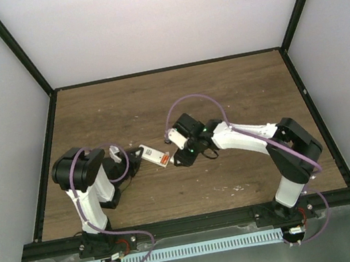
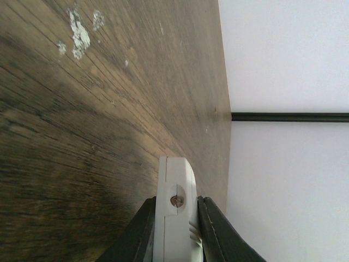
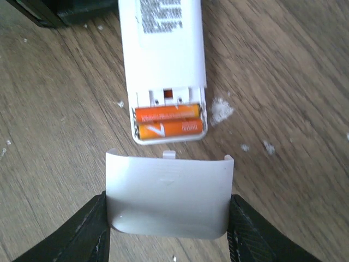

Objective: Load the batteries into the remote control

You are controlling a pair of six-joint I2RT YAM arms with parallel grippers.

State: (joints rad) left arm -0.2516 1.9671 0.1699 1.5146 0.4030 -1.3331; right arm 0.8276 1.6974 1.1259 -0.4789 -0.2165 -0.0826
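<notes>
Orange batteries (image 3: 169, 121), both of them, lie side by side in the recess at the near end of the remote control (image 3: 162, 49), crosswise to its length. Remote's long axis runs straight away from the right gripper (image 3: 168, 221), whose fingers pinch the white cover (image 3: 166, 199) by its two side edges. Cover sits just short of the open end, tab leading, a narrow gap between, roughly in line. At the far end the left gripper (image 2: 175, 210) clamps the remote edgewise. Judgement: next move belongs to the right arm, sliding the cover straight ahead over the recess; slight skew could snag the tab.
</notes>
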